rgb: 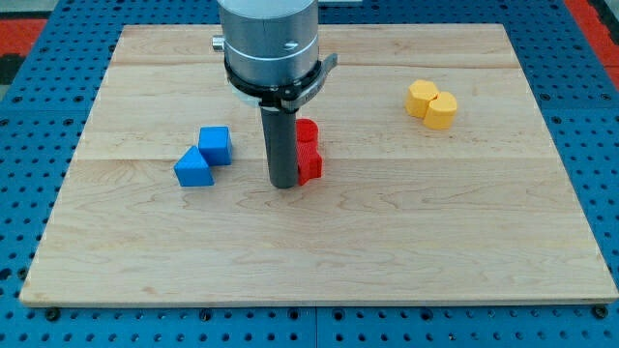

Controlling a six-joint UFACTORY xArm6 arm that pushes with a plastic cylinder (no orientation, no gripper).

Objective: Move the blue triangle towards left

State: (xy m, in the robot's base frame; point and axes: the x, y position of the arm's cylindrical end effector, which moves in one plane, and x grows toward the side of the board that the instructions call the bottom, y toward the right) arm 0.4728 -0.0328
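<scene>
The blue triangle (193, 168) lies on the wooden board (319, 242) at the view's left of centre. A blue cube (215, 145) touches its upper right corner. My tip (284, 183) rests on the board to the right of the blue triangle, about a block's width or more away from it. The rod stands directly left of the red blocks (308, 152) and partly hides them.
Two red blocks stacked top to bottom in the view sit just right of the rod. Two yellow blocks (431, 103) sit together at the view's upper right. The board lies on a blue perforated table (39, 116).
</scene>
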